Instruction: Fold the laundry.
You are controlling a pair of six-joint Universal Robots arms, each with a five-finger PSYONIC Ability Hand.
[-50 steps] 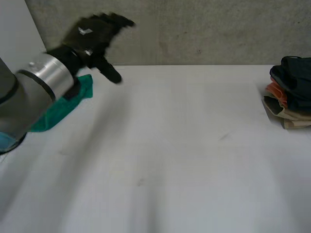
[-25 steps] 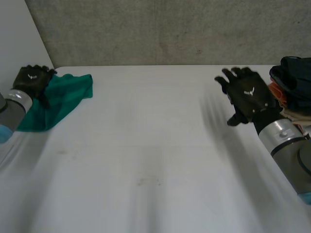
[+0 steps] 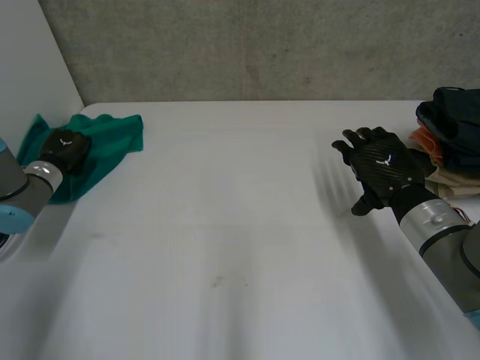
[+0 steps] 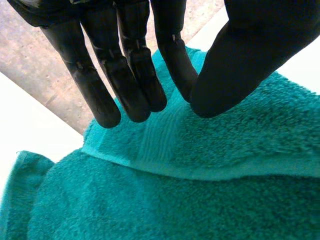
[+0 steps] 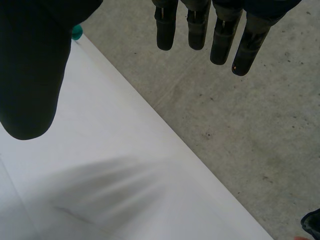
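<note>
Table (image 3: 225,247): white, lying bare under and ahead of the right fingertips.
Right arm (image 3: 442,240): grey, entering from the near right side.
Right hand (image 3: 384,171): black, palm down, over the table.
Right fingers (image 5: 197,30): straight and slightly spread, with the thumb (image 5: 30,75) held wide apart; nothing in their grasp.
Left arm (image 3: 19,187): grey with a light-blue cap, reaching along the table's left edge.
Left hand (image 3: 66,148): black, lowered onto the towel.
Left fingers (image 4: 135,75): curled toward the thumb and side by side, the thumb tip just beside the nearest fingertip. All tips poised at a folded ridge of terry, with no cloth seen caught between them.
Towel (image 3: 112,139): teal terry, crumpled, under the left palm and spreading past the left fingertips. Well apart from the right fingers.
Pile of clothes (image 3: 454,127): folded and stacked just beside the right hand's outer fingers, dark blue on top, then orange, then beige below.
Wall (image 3: 262,45): grey concrete, beyond the fingertips of both hands.
</note>
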